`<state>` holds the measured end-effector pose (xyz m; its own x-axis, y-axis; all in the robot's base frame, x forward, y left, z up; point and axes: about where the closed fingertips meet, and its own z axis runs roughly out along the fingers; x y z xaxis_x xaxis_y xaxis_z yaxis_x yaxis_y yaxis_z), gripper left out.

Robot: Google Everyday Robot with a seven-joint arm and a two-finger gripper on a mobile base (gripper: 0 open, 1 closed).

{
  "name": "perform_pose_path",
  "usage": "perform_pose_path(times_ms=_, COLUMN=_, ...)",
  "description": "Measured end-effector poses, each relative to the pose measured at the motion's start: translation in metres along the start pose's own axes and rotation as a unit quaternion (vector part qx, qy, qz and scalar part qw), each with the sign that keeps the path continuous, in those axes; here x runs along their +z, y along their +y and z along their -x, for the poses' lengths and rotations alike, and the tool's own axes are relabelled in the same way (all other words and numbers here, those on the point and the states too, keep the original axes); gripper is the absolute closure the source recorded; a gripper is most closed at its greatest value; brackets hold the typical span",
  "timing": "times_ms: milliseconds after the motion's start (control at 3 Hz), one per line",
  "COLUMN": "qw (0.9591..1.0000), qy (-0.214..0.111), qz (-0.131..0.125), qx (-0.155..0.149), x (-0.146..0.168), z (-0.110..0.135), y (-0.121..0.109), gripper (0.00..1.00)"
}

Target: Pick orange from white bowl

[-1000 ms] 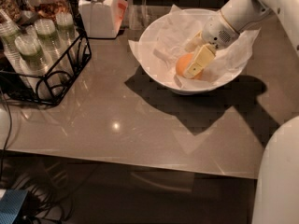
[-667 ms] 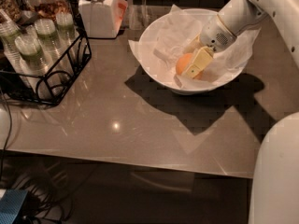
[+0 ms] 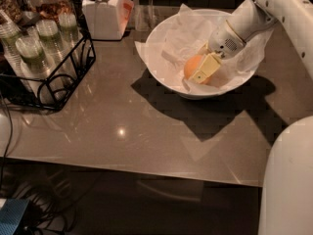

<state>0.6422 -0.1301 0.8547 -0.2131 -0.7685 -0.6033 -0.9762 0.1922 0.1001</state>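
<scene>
The white bowl (image 3: 161, 33) stands at the back right of the table, lined with crumpled white paper. The orange (image 3: 190, 65) lies near the bowl's middle, still down on the paper. My gripper (image 3: 196, 72) reaches into the bowl from the upper right and is closing around the orange. One yellowish finger (image 3: 205, 68) lies against the orange's right front side. The other finger is hidden behind the fruit.
A white lidded jar (image 3: 103, 11) stands at the back, left of the bowl. A black wire rack (image 3: 58, 80) with several plastic cups stands at the left edge. My white arm (image 3: 283, 13) crosses the right side, and a white body part (image 3: 288, 180) fills the lower right corner.
The gripper has stayed at the orange in the bowl, with only a slight shift of the wrist. The orange has not left the bowl.
</scene>
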Motion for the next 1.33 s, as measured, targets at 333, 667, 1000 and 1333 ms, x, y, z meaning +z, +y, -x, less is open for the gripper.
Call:
perform_pose_path(times_ms=333, qw=1.0000, qy=-0.001, qz=-0.001, qx=0.001, x=0.000, z=0.000, y=0.000, gripper=0.69)
perform_pose_path(times_ms=667, qw=1.0000, qy=-0.005, qz=-0.008, qx=-0.002, x=-0.003, z=0.001, y=0.002, gripper=0.93)
perform_pose_path(times_ms=1000, qw=0.9990, qy=-0.024, qz=-0.026, qx=-0.028, x=-0.018, z=0.014, y=0.018, gripper=1.00)
perform_pose_path(times_ms=1333, qw=0.9957, qy=-0.044, qz=-0.061, qx=-0.055, x=-0.044, z=0.026, y=0.046, gripper=1.00)
